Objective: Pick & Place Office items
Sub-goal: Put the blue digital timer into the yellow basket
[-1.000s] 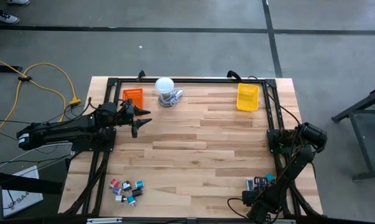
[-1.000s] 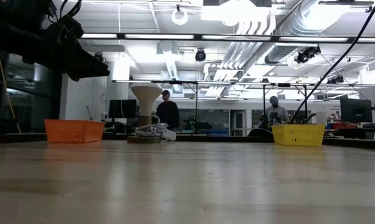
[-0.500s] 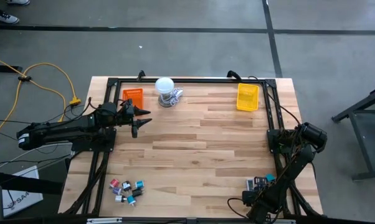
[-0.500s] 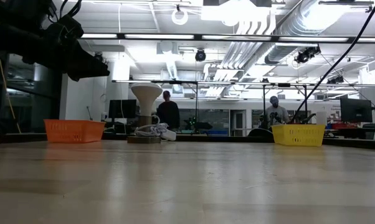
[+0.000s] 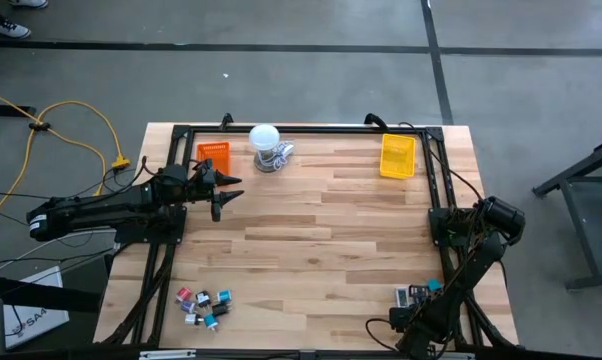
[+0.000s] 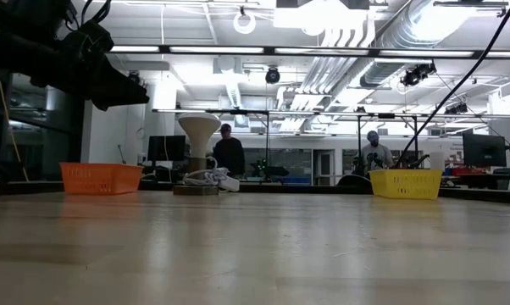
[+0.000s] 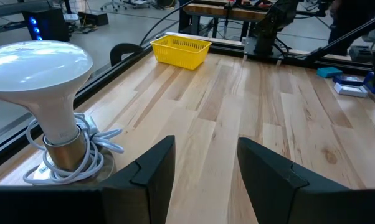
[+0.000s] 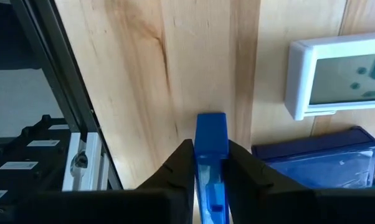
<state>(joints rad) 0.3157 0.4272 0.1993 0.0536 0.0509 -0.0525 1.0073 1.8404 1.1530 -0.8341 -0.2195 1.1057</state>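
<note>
Right pincer clamps a blue block at the high view's lower right; left pincer hangs half-open. Both trays look empty, office items cluster lower left — barely begun.

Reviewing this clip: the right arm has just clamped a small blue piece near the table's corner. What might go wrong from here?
1. The right end effector pinches the narrow blue piece near one end; it could pivot or slip on lifting.
2. A white display unit and a dark blue case lie close beside it, so a sideways move may knock them.
3. The yellow tray sits at the far edge, a long carry. The left end effector waits open near the orange tray.
</note>
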